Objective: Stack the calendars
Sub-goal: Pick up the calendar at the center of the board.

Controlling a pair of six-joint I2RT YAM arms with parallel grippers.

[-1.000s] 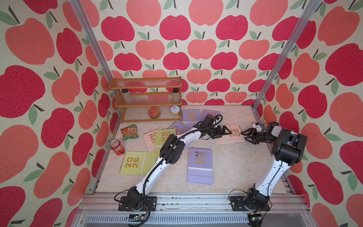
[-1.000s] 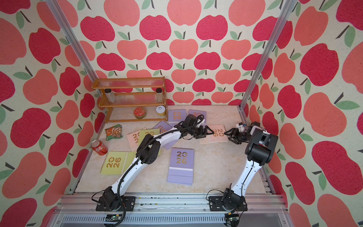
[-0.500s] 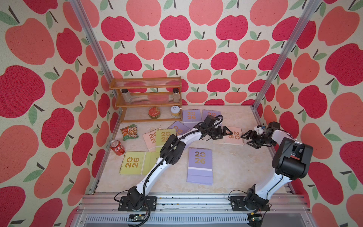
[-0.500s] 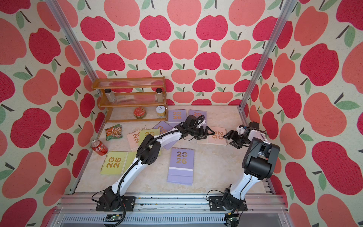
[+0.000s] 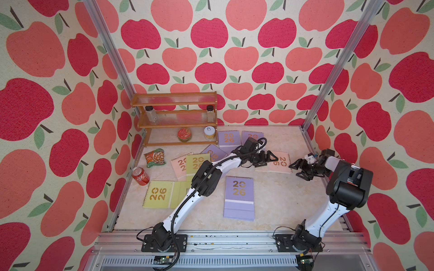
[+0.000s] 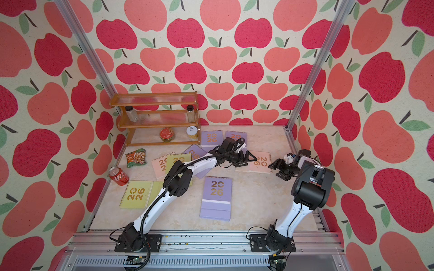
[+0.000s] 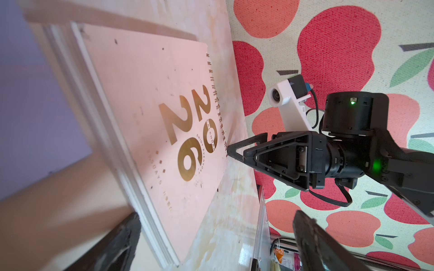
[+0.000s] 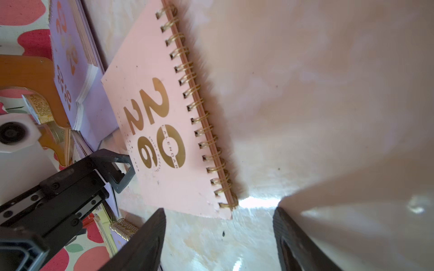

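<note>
1. In both top views, our left pincer (image 5: 270,160) hangs spread wide and empty over one edge of the flat pale pink spiral-bound calendar (image 5: 280,162). Our right pincer (image 5: 294,170) sits just off the calendar's opposite, gold-coiled edge, likewise spread and empty. A lilac spiral-bound calendar (image 5: 239,192) lies well apart from both pincers, nearer their bases.
2. In the left wrist view, the pink calendar (image 7: 164,131) lies flat on the pale marbled tabletop (image 7: 230,223) ahead of the left pincer (image 7: 216,244). The right pincer's (image 7: 237,153) tips stand just beside the coil; we cannot tell whether they touch it.
3. In the right wrist view, the pink calendar (image 8: 164,129) lies ahead of the right pincer (image 8: 220,239), not between its jaws. We judge three risks:
   - Both pincers closing on one thin calendar may collide.
   - A tip may snag the coil.
   - The flat edge may skid away into the lilac calendars (image 8: 65,58) beside the left pincer (image 8: 122,173).
</note>
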